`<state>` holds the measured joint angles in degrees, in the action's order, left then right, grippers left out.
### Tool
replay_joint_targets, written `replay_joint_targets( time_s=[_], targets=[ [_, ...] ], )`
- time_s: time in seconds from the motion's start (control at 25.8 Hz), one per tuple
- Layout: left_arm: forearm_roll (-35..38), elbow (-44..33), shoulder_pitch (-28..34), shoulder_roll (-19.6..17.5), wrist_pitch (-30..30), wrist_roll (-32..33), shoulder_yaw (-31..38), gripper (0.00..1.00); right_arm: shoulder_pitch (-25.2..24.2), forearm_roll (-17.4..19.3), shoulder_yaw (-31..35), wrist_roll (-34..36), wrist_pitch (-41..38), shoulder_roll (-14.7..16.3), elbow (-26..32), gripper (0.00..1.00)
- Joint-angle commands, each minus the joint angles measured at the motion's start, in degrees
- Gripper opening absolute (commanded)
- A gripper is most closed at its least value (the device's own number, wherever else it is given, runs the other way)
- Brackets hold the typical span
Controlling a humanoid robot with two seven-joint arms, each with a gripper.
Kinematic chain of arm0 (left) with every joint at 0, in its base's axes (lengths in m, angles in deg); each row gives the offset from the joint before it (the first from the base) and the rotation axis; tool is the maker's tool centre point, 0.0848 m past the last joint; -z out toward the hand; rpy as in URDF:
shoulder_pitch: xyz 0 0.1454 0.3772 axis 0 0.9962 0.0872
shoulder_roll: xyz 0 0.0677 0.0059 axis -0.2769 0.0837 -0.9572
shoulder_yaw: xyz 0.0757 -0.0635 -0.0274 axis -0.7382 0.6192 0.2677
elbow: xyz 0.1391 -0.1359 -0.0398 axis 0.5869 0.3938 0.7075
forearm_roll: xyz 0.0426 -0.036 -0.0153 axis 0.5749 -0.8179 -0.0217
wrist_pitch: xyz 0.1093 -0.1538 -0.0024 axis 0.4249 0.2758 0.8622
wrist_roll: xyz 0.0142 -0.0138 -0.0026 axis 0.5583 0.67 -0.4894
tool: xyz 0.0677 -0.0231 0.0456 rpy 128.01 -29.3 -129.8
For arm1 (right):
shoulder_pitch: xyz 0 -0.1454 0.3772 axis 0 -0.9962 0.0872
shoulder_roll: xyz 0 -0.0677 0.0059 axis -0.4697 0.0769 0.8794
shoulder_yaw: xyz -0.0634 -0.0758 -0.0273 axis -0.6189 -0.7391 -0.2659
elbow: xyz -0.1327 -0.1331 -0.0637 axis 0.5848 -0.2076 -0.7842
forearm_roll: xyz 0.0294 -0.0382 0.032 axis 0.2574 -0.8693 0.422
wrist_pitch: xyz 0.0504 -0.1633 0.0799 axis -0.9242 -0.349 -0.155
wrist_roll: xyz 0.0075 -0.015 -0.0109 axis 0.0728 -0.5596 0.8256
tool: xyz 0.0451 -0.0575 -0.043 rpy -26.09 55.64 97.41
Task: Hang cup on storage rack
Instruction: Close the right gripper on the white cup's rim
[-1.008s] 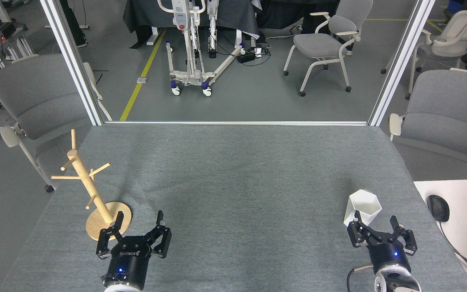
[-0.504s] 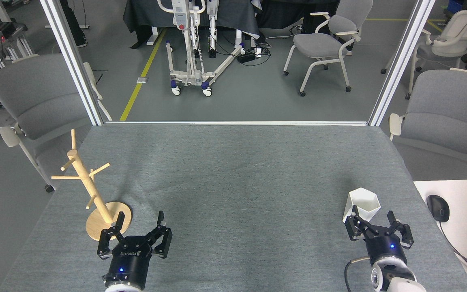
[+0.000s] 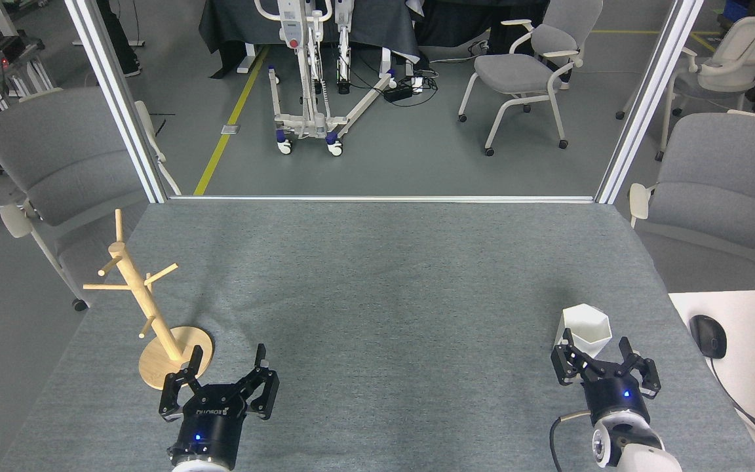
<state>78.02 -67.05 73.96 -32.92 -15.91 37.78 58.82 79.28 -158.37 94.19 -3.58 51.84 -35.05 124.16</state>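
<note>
table [image 3: 390,282]: grey felt-looking top, fills most of the frame, nearly bare in the middle

storage rack [image 3: 154,314]: wooden mug tree, lower left of the frame, upright on its round base, pegs all empty, so nothing hung yet

left gripper [image 3: 227,367]: bottom left, just right of the rack base, fingers spread wide, holding nothing, looks parked

right gripper [image 3: 603,354]: bottom right, fingers spread wide and pointing at the cup, tips right at its near side, can't tell if they actually touch it

cup [image 3: 584,328]: white faceted one, lower right of the frame, standing upright on the table, well apart from the rack, handle not visible from here

progress: basically at the start imo. Cup isn't grabbed or lifted. Still to do: close on it, carry it across the whole table to the left, slip the handle hole over a peg.
</note>
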Motion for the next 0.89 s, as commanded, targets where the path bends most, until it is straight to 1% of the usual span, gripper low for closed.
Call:
replay_joint_targets(
  time_s=[0.0,0.08,0.16,0.39,0.7,0.85],
  targets=[
    [0.0,0.1,0.0,0.0,0.0,0.1,0.1,1.0,-0.1,0.1,0.0,-0.1,1.1,-0.7,0.1,0.99],
    [0.0,0.1,0.0,0.0,0.0,0.0,0.1,1.0,-0.1,0.0,-0.3,-0.1,3.5,-0.8,0.0,0.99],
    [0.0,0.1,-0.1,0.1,-0.1,0.0,0.1,1.0,0.0,0.2,-1.2,-0.1,4.3,-0.8,0.0,0.99],
    [0.0,0.1,-0.1,0.1,0.0,0.0,0.1,1.0,0.0,0.7,-1.4,-0.1,4.5,-0.9,0.0,0.99],
    [0.0,0.5,-0.7,0.1,0.0,0.0,0.1,1.0,0.0,0.7,-1.5,-0.3,4.6,-2.1,0.0,0.99],
    [0.0,1.2,-1.2,0.2,0.0,0.1,0.1,1.0,0.2,0.7,-1.4,-0.4,4.7,-2.4,-1.4,0.99]
  ],
)
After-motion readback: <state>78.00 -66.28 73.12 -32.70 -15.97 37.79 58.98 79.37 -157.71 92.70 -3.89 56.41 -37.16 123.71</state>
